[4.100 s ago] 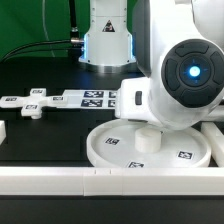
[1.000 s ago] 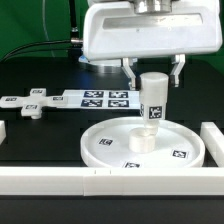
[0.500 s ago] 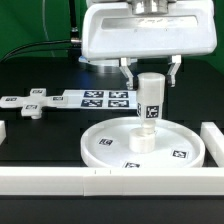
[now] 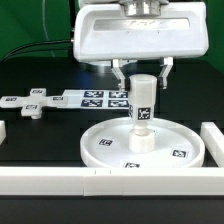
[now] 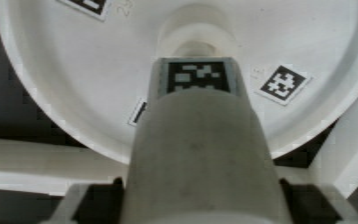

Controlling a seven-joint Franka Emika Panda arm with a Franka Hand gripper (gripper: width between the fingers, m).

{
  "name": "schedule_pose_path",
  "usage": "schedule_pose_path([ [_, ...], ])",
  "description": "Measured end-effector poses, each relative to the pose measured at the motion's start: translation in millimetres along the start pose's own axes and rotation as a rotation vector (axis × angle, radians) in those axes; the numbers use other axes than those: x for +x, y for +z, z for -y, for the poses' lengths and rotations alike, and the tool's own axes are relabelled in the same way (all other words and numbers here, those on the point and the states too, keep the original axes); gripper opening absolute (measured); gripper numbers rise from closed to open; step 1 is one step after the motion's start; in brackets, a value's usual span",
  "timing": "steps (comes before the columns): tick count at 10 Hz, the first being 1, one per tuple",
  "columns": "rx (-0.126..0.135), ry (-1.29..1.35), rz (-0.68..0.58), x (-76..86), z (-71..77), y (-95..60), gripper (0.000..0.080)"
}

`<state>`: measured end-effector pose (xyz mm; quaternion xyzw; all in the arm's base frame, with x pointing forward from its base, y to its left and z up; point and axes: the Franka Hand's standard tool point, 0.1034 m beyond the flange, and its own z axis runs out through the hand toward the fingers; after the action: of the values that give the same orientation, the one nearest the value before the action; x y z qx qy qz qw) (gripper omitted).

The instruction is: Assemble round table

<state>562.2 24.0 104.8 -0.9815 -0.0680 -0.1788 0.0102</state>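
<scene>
- Black table [image 4: 45, 75], green backdrop [image 4: 30, 25] behind it.
- White arm head fills the top of the exterior view. Gripper [image 4: 142, 80] points down at a tilt, fingers [image 4: 120, 78] pinching the cylinder at its upper end, one on each side.
- Large round disc [image 4: 175, 140] lies flat on the table, rim up, at the front and toward the exterior view's right. It has a raised hub [image 4: 142, 142] in the middle and tags on its floor.
- Long border bar [image 4: 60, 180] runs along the front edge, with another bar [image 4: 212, 135] just beside the disc on the exterior view's right.
- Marker board [image 4: 95, 97] lies flat behind the disc.
- Short thick cylinder [image 4: 142, 105] is held upright, centred over the hub, with a tag [image 4: 142, 113] on its side. Its lower end is right at the hub; can't tell if they touch.
- Wrist view: cylinder [image 5: 202, 140] runs down the centre, lined up with the hub [image 5: 202, 40], disc [image 5: 78, 90] around it.
- Flat cross-shaped piece [image 4: 30, 106] lies loose on the table, well apart on the exterior view's left.
</scene>
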Motion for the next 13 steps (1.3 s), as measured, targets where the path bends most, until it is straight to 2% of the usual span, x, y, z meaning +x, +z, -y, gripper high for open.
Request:
schedule_pose_path([
  [6, -0.002, -0.006, -0.016, 3.1, 3.3, 1.4, 0.0409],
  [13, 0.002, -0.011, -0.006, -4.7, 7.8, 13.7, 0.0409],
])
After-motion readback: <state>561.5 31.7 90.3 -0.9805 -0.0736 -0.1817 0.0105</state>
